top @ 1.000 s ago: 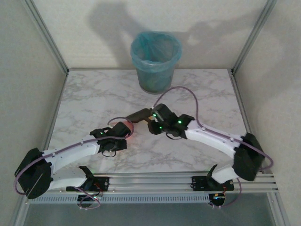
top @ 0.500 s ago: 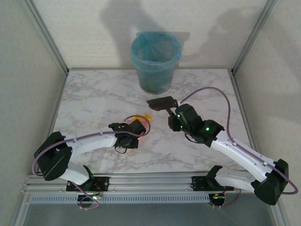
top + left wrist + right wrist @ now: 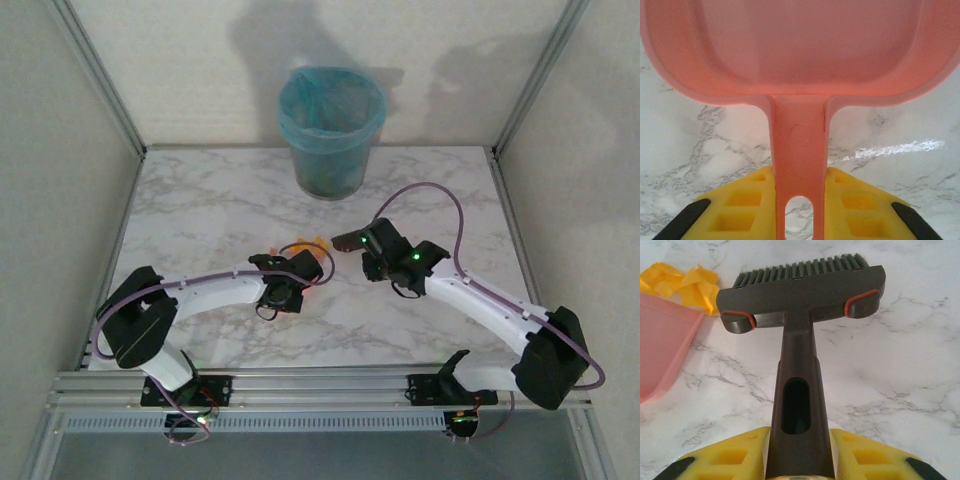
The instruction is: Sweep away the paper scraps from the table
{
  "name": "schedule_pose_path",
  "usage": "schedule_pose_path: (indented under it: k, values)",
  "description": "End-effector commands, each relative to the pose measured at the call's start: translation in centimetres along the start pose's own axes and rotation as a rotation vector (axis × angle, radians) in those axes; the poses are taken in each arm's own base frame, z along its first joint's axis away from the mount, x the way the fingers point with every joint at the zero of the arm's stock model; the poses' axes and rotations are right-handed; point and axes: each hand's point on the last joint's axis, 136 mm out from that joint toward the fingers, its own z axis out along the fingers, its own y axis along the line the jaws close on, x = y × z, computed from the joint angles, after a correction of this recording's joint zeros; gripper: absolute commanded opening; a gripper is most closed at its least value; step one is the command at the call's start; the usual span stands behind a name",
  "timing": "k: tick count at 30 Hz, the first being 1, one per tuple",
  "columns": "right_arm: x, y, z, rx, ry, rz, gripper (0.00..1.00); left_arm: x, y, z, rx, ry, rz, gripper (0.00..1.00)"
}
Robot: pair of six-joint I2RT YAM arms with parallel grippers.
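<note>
from above: orange crumpled paper scraps [image 3: 305, 246] on the white grey-veined marble counter [image 3: 200, 210], not yet swept up; seemingly the last pile, with tipping into the blue-lined round bin [image 3: 330, 130] left.
left wrist: left pincer [image 3: 800, 212] clamped on the handle of the smooth pink plastic dustpan [image 3: 805, 50].
right wrist: right pincer [image 3: 800, 460] gripping the dark stiff-bristled brush [image 3: 802, 295], bristles beside the scraps.

Paper scraps [image 3: 677, 282] beside dustpan [image 3: 660, 350]; brush [image 3: 805, 285] to their right.
</note>
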Motion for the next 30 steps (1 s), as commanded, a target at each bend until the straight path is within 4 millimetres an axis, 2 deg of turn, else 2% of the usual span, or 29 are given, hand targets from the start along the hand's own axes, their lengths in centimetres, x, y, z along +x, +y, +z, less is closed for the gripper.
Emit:
schedule_pose_path:
  k: [1,7,15,18,22,25,27,30]
  values:
    - [-1.1,1.5,0.1,-0.072,-0.039,-0.017,0.0,1.2,0.8,0.7,-0.058,0.058,0.063,0.0]
    - [-0.4,2.8,-1.2,-0.175,-0.035,-0.033,0.0,0.7,0.7,0.8,-0.062,0.051,0.065,0.0]
    - [3.3,4.6,-3.0,-0.261,0.074,-0.101,0.0,0.3,1.1,0.3,-0.061,0.036,0.059,0.0]
    - [3.9,5.0,-4.3,-0.287,0.064,-0.114,0.0,0.3,1.1,0.3,-0.06,0.035,0.056,0.0]
    - [2.4,3.5,-6.2,-0.245,-0.031,-0.067,0.0,0.3,1.2,0.3,-0.058,0.032,0.054,0.0]
    - [0.4,1.8,-7.5,-0.169,-0.122,-0.034,0.0,0.3,1.2,0.2,-0.057,0.03,0.051,0.0]
    - [-0.8,1.4,-7.6,-0.139,-0.156,-0.022,0.0,0.3,1.3,0.2,-0.056,0.03,0.051,0.0]
    - [-2.5,2.3,-6.5,-0.128,-0.16,-0.021,0.0,0.3,1.3,0.2,-0.055,0.025,0.048,0.0]
